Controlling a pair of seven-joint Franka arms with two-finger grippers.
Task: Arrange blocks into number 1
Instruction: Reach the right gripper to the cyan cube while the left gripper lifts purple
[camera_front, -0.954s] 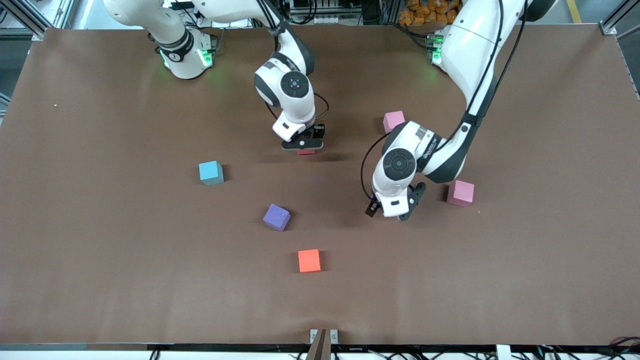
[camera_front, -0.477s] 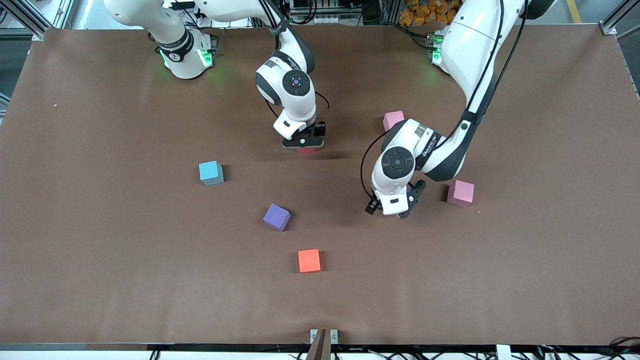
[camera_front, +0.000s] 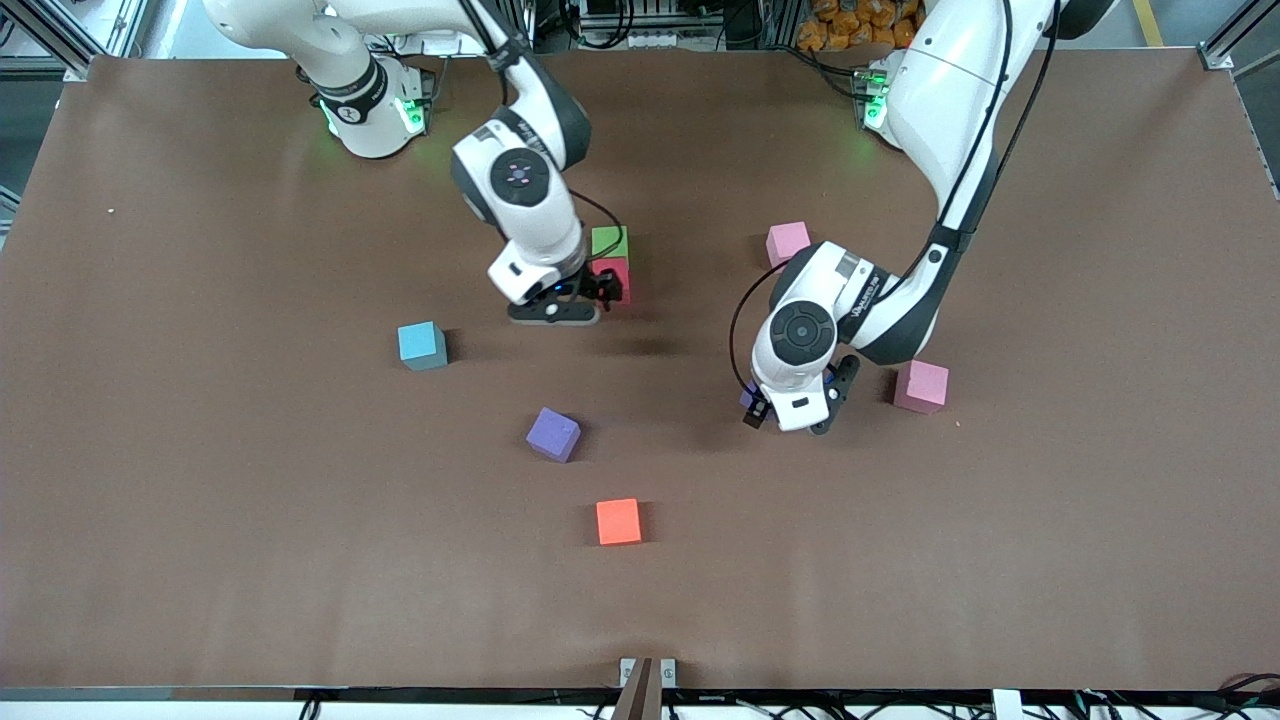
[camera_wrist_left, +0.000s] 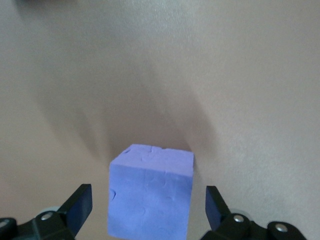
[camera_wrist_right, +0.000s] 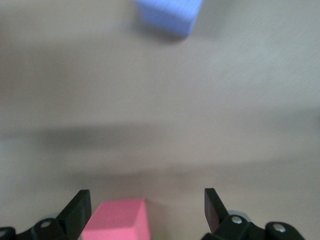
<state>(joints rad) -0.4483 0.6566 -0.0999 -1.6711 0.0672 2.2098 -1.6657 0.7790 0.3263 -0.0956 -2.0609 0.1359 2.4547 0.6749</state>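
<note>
Directly under the left gripper (camera_front: 795, 405) sits a purple block (camera_wrist_left: 151, 192), and that is the relation we read the next move to turn on: in the left wrist view the cube lies squarely between the two spread fingers (camera_wrist_left: 79, 206), a gap showing on either side, so we judge a straight descent and a squeeze would take it. Being a cube, it offers no long axis to align with. The left arm reaches from its base down to mid-bench, wrist bent so the gripper points at the bench (camera_front: 200, 560), close above the block (only a sliver of purple shows past the wrist in the front view). The right gripper (camera_front: 555, 305) is also wide and empty, well above the bench just beside the red block (camera_front: 613, 275); its wrist view shows that block (camera_wrist_right: 117, 220) lying off toward one finger, not held. The red block touches the green block (camera_front: 609, 241), green the farther from the front camera, a two-cube start of the numeral's stroke. Loose on the bench lie the light blue block (camera_front: 421, 344) toward the right arm's end, a second purple block (camera_front: 553, 433), the orange block (camera_front: 618, 521) nearest the camera, and two pink blocks (camera_front: 787, 242) (camera_front: 921, 386) near the left arm.
</note>
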